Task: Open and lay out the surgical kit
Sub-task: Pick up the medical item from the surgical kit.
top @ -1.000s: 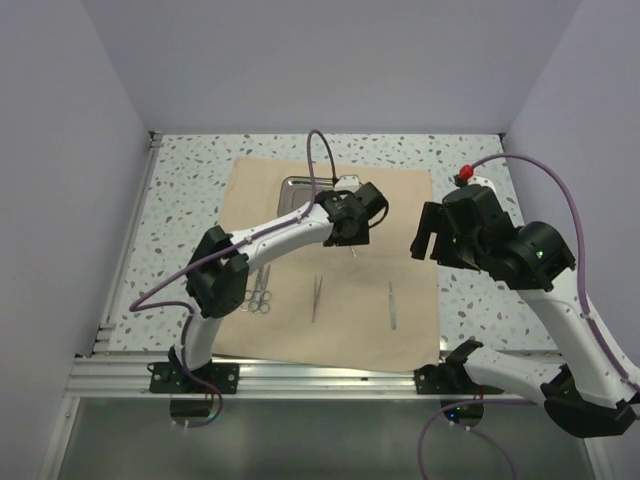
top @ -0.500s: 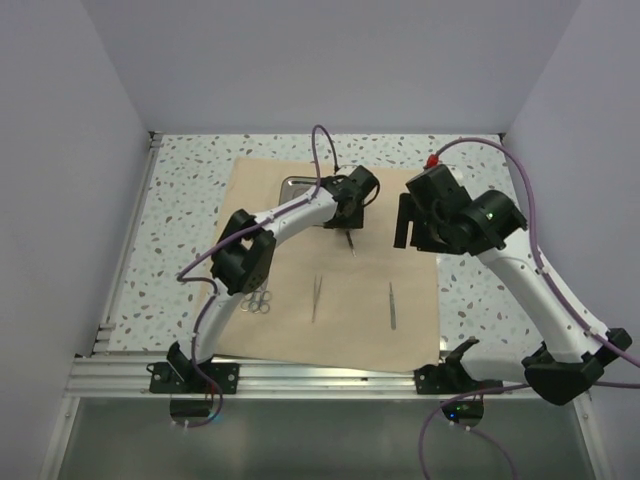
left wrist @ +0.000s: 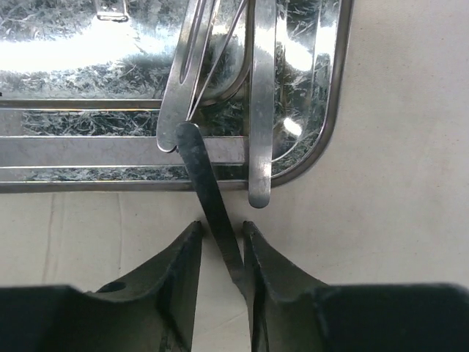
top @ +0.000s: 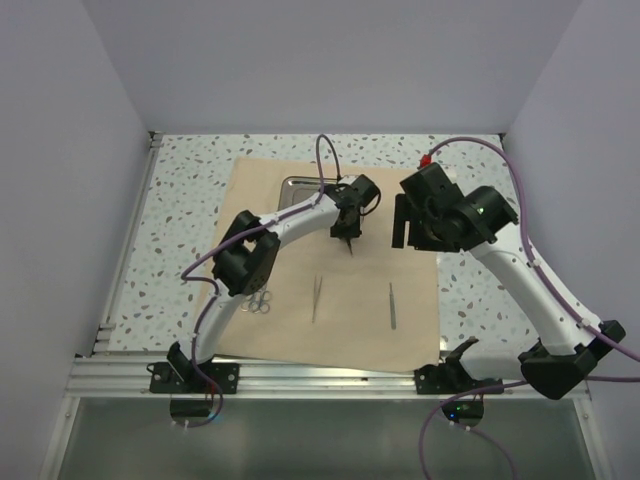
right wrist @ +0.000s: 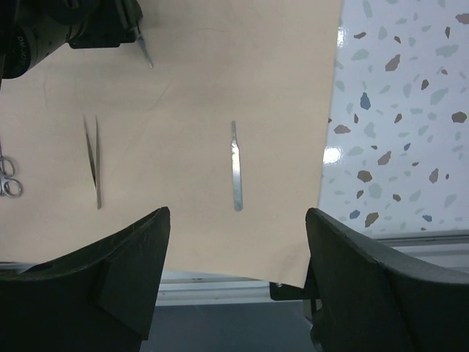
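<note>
Left gripper (left wrist: 220, 233) sits low at the near right corner of the steel tray (left wrist: 333, 110). Its fingers (left wrist: 183, 271) stand close on either side of a dark flat instrument (left wrist: 205, 176), whose far end leans on the tray rim. Thin slivers of cloth show beside it, so can't tell if it's truly clamped. It is probably there to pull this piece out and set it with the others. Right gripper (right wrist: 238, 216) hovers spread wide with nothing in it over the right side of the cloth, apparently waiting its turn. The tan cloth wrap (top: 300, 330) lies unfolded and flat mid-bench (top: 190, 200), with the tray near its far edge. The tray holds a slotted silver instrument (left wrist: 183, 73) and a plain silver strip (left wrist: 261, 110). Toward the cloth's near edge is a spaced row: scissors (top: 260, 300) left, tweezers (top: 316, 298) middle, flat silver handle (top: 392, 303) right. The layout looks over half done.
</note>
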`<state>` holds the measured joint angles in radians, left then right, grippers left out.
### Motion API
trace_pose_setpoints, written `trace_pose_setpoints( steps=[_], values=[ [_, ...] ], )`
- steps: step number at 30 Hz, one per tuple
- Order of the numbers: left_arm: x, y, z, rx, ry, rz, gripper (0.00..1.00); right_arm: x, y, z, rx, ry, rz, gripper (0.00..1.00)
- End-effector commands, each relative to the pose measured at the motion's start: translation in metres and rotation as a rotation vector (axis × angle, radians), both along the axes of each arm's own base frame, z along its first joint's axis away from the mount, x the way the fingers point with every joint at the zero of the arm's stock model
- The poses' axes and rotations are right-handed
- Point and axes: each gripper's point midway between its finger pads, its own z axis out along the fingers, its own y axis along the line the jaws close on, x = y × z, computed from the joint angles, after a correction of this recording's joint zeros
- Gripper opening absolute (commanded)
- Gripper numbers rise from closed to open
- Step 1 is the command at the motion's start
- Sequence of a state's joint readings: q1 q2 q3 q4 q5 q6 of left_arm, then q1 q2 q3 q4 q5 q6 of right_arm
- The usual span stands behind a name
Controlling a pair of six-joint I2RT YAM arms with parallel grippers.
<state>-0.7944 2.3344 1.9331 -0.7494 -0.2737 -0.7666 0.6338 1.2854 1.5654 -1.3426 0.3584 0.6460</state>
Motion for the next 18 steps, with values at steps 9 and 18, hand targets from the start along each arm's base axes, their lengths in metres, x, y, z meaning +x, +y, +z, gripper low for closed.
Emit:
trace_pose_setpoints(
  steps=[9,18],
  values=[
    [-0.020,0.007,0.001,0.033,0.040,0.030,0.02,-0.005,-0.012,0.008,-0.018,-0.022,0.014,0.78],
    [-0.058,0.007,0.060,0.007,-0.024,0.047,0.00,-0.011,-0.008,0.013,0.037,-0.048,0.039,0.78]
  ],
)
